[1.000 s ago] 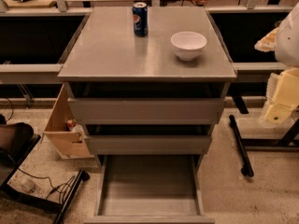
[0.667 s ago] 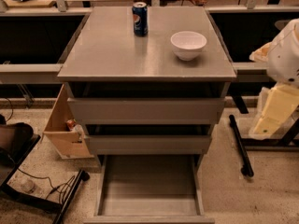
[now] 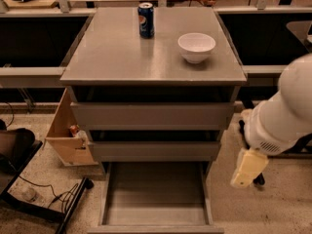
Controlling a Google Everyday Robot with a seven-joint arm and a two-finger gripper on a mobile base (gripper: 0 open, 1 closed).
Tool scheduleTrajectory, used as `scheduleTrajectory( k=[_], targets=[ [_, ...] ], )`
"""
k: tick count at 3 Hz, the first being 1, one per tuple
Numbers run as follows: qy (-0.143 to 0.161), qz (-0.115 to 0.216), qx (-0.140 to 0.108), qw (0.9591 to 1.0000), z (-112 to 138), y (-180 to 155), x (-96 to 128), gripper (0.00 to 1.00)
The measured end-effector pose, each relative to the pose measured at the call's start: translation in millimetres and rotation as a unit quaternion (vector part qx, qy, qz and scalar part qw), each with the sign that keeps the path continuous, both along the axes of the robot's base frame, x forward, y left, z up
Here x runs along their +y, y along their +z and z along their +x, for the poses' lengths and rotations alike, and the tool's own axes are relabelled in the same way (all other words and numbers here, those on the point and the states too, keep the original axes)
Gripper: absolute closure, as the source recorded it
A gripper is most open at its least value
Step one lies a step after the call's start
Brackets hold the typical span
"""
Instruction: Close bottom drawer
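The bottom drawer (image 3: 155, 194) of the grey cabinet stands pulled far out toward me, its shallow plain grey tray empty and its front edge at the picture's bottom. Above it are the middle drawer front (image 3: 155, 151) and the top drawer front (image 3: 153, 116). My white arm (image 3: 282, 116) comes in from the right edge. My gripper (image 3: 247, 168), a cream-coloured piece, hangs low to the right of the cabinet, beside the open drawer's right side and apart from it.
A Pepsi can (image 3: 146, 20) and a white bowl (image 3: 196, 47) stand on the cabinet top (image 3: 122, 57). A cardboard box (image 3: 68, 135) leans at the cabinet's left. Cables and a black stand (image 3: 44, 199) lie on the floor at left. Dark shelving runs behind.
My arm has swung down and to the left. The gripper has dropped from beside the top drawer to beside the open bottom drawer. The drawer has not moved.
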State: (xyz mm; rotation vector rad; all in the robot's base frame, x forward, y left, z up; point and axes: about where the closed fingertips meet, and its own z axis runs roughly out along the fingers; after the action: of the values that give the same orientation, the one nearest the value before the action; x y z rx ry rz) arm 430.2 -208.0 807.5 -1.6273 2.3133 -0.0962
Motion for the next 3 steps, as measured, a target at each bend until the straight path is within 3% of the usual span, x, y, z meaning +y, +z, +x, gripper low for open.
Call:
scheduleTrajectory(
  k=[1, 2, 3],
  targets=[
    [-0.017, -0.035, 0.034, 0.9987, 7, -107, -4, 0.00],
    [-0.023, -0.071, 0.058, 0.9955, 11, -186, -15, 0.00],
    [-0.036, -0.074, 0.081, 0.9933, 13, -235, -18, 0.00]
  ],
)
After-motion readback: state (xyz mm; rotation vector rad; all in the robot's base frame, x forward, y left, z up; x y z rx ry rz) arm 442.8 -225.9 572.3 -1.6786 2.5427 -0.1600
